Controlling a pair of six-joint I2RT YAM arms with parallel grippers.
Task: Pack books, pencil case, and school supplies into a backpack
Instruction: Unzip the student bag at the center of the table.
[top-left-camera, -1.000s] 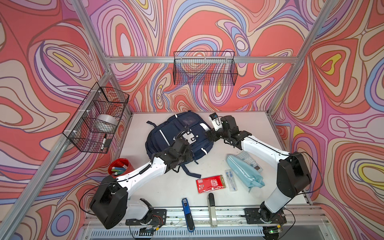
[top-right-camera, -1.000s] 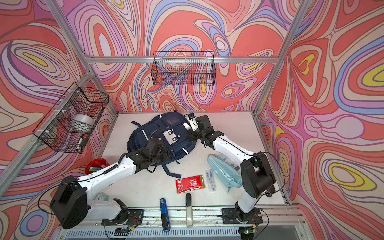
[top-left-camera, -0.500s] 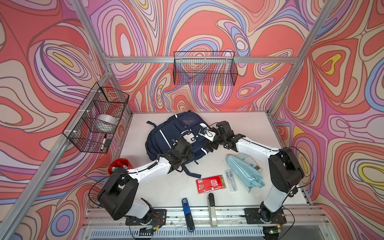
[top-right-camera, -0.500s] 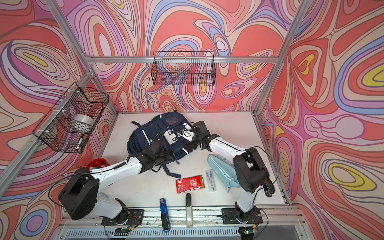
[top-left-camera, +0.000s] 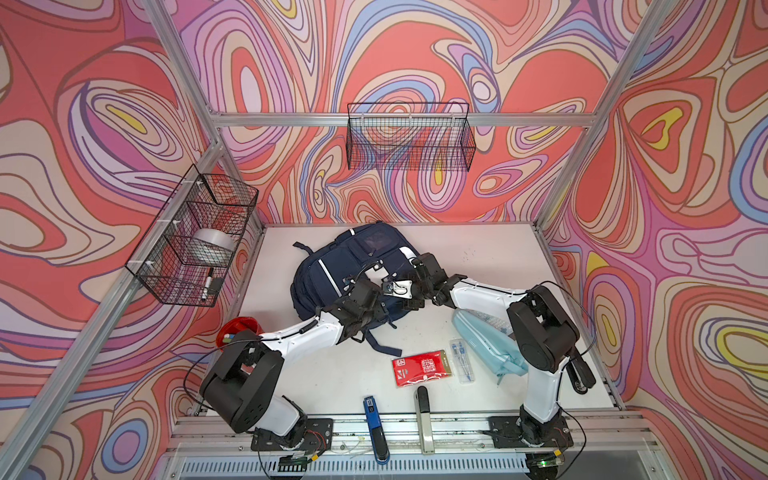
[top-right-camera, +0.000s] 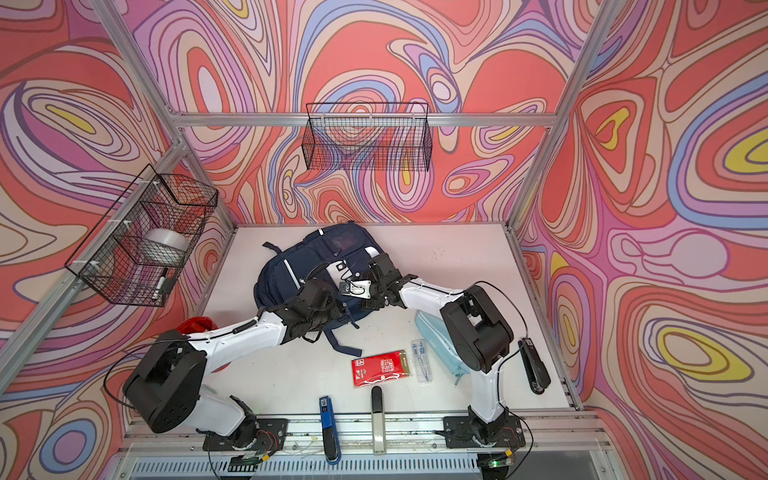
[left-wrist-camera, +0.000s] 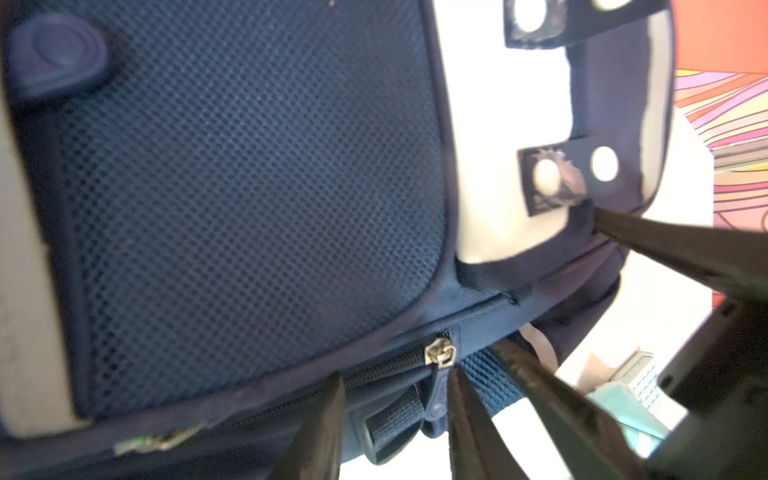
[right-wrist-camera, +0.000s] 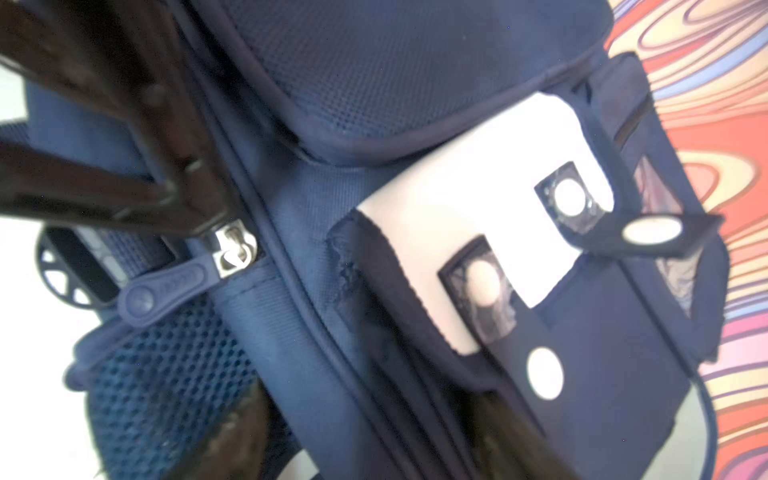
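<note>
- Evidently, in both top views the backpack (top-left-camera: 332, 270) (top-right-camera: 291, 274) lay flat at the centre of the worktop (top-left-camera: 478, 257), front pockets facing up.
- Both arms stretched in from the lower edge of the frame, their ends close together over the backpack's lower right side.
- The left tool (left-wrist-camera: 395, 386) had its fingers partly spread, their tips just beside the silver zip slider (left-wrist-camera: 439, 355), with nothing clearly pinched between them.
- In the right wrist view the dark blue pull tab (right-wrist-camera: 162, 291) lay loose against the mesh side pocket, free of those fingers.
- The right tool (right-wrist-camera: 370, 399) stood widely spread, one finger on each side of a seam near the white patch (right-wrist-camera: 478, 199), gripping nothing visible.
- The pencil case (top-left-camera: 486, 345) lay on the worktop at the lower right of the frame, outside the backpack and partly under the right arm.
- Just left of it lay the clear pen pack (top-left-camera: 461, 361), then the red packet (top-left-camera: 422, 368), both flat on the worktop.
- A blue stapler (top-left-camera: 374, 419) sat at the frame's lower edge, and a red cup (top-left-camera: 239, 328) stood at the left beside the left arm.
</note>
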